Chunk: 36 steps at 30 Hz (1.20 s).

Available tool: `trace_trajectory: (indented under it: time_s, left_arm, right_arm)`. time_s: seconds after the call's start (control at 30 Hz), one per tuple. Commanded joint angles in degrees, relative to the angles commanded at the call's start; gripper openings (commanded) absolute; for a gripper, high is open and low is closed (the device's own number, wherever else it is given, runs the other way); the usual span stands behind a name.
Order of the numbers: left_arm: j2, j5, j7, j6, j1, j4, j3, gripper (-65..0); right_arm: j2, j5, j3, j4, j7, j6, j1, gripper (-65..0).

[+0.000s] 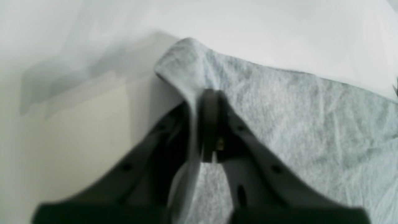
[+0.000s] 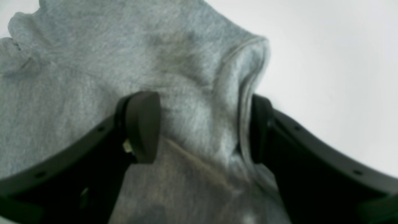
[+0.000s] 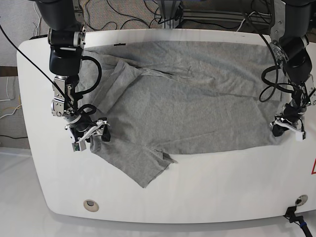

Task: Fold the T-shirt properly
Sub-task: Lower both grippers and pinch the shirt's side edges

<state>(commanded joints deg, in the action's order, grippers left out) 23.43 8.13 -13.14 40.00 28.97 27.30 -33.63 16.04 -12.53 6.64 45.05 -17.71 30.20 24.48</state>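
Lying spread but wrinkled across the middle of the white table (image 3: pixel 207 192), the T-shirt (image 3: pixel 187 111), long axis running left to right in the base view, one sleeve trailing toward lower centre. Judged an early grasping step: left gripper (image 3: pixel 288 127) pressed together on a hem corner at right; right gripper (image 3: pixel 89 136) spread around a bunched edge at left. Next: closing that gripper, then lifting both edges together.

A broad white table with rounded corners (image 3: pixel 197 197) fills most of the base view, evenly lit and glossy. Two small round metal fittings sit near its front edge, one at 7 o'clock (image 3: pixel 90 205) and one at 5 o'clock (image 3: pixel 298 200). Black cables (image 3: pixel 133 15) tangle over a grey floor at 12 o'clock.
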Motion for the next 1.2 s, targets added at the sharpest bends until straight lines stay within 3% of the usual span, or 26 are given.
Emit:
trace_trajectory:
  time_s: [0.17, 0.43, 0.7, 1.0, 1.2]
  left_arm:
    - [0.0, -0.09, 0.0, 0.0, -0.09, 1.49, 0.0, -65.0]
    - [0.0, -0.18, 0.0, 0.0, -0.09, 1.67, 0.0, -65.0]
    - [0.0, -0.18, 0.0, 0.0, -0.09, 1.76, 0.0, -65.0]
    - [0.35, 0.0, 0.0, 0.0, -0.09, 1.76, -0.09, -65.0]
    - [0.53, 0.0, -0.09, 0.0, -0.09, 1.76, -0.09, -65.0]
  right_arm:
    - [0.0, 0.0, 0.0, 0.0, 0.0, 0.0, 0.0, -27.7]
    - [0.0, 0.0, 0.0, 0.0, 0.0, 0.0, 0.26, -64.7]
    - [1.05, 0.09, 0.18, 3.78, 0.0, 0.0, 0.18, -65.0]
    - [4.66, -0.44, 0.35, 6.86, -0.26, -0.09, 0.35, -65.0]
    - [5.54, -0.53, 0.44, 9.58, -3.25, -0.09, -0.09, -65.0]
